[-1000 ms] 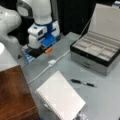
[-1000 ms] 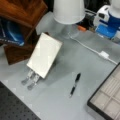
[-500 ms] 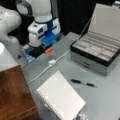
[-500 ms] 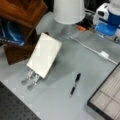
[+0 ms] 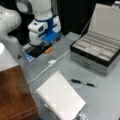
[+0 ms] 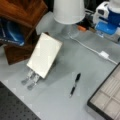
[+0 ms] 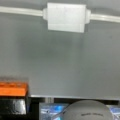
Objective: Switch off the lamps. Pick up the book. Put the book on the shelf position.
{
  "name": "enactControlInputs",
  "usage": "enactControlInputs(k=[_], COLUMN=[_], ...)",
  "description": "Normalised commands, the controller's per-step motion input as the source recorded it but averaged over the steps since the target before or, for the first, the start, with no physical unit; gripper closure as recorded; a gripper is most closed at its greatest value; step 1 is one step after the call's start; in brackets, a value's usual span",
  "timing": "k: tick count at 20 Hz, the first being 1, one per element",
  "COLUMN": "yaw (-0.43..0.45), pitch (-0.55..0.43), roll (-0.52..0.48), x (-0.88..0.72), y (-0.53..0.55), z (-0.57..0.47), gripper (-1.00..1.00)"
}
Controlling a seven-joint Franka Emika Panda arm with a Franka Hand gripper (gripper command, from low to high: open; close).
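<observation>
White and blue plastic casing marks the robot gripper (image 5: 47, 42), which is seen at a front view's top, lowered close to the grey tabletop (image 5: 105, 100); whether its jaws are parted or clenched cannot be told, and nothing is seen held in it. Nearest to it a small orange block (image 5: 48, 50) is found, and just beyond that the white inline switch (image 5: 51, 62) on a thin white cord. The switch (image 7: 66, 17) is shown large and square-on only in the wrist view, with the cord running out of both its ends and the orange block (image 7: 12, 88) at the lower left. The large white spiral-bound notebook (image 5: 60, 100) is placed well apart from the gripper, towards a front view's bottom, untouched by it. Its wire coil along the long edge is made out in that view, while metal feet under its lower edge, on which it is propped at a tilt, are shown in a front view (image 6: 45, 57) alone. The reddish-brown glossy wooden cabinet (image 5: 13, 95) stands just beside the notebook, far from the gripper. A white lampshade (image 6: 68, 11) is seen whole in one front view only. A black pen (image 5: 82, 82) lies between the notebook and an open grey compartment case (image 5: 97, 52).
</observation>
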Motion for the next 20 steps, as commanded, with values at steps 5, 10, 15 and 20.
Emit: enactControlInputs(k=[5, 10, 15, 20], yaw=[0.125, 0.050, 0.025, 0.059], pitch=[0.212, 0.242, 0.279, 0.301], roll=[-0.008, -0.067, -0.114, -0.144], x=[0.32, 0.45, 0.64, 0.78], y=[-0.13, -0.12, -0.11, -0.12], z=[0.30, 0.28, 0.31, 0.32], gripper=[-1.00, -1.00, -1.00, -1.00])
